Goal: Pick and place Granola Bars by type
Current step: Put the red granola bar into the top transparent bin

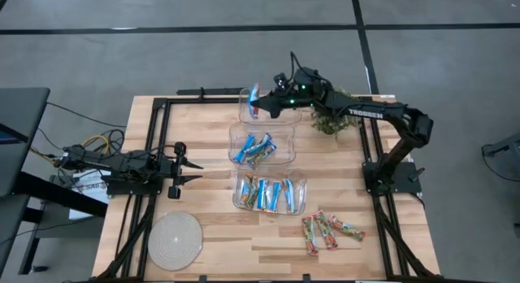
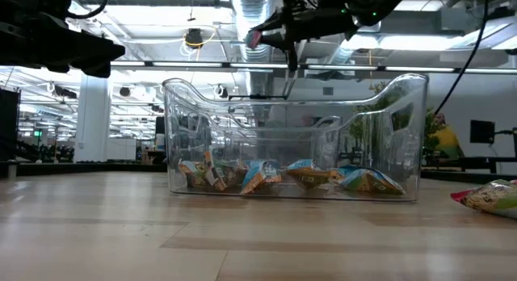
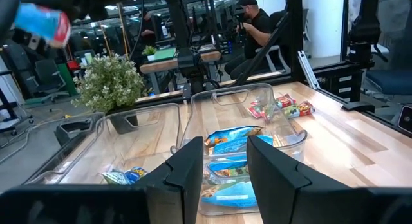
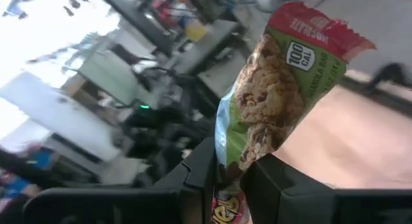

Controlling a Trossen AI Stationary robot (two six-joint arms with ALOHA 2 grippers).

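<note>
My right gripper [image 1: 260, 102] is shut on a red-and-green granola bar [image 4: 283, 89], high over the left end of the far clear bin [image 1: 280, 119]. The low view shows the bar [image 2: 254, 39] well above the bins. The middle bin [image 1: 286, 133] holds bright blue bars [image 1: 253, 149]. The near bin [image 1: 301, 185] holds tan-and-blue bars [image 1: 264, 193]. Three red-green-orange bars [image 1: 329, 232] lie flat on the table near the right front. My left gripper [image 1: 193, 171] waits open and level at the table's left, with nothing between its fingers [image 3: 187, 172]. My right gripper pinches the bar [image 4: 233, 161] near its middle between its two fingers [image 4: 283, 185]. The fingers reach nearly level from the table's right side. The rest of the bar sticks out on both sides of the fingers, one red crimped end [image 4: 315, 31] farthest out. It is lifted clear of bin and table.
A small potted plant [image 1: 329, 120] stands right of the far bin, under my right arm. A round pale disc [image 1: 175, 238] lies at the front left. A black frame [image 1: 154, 137] runs along the table's sides. People sit beyond the table [image 3: 257, 24].
</note>
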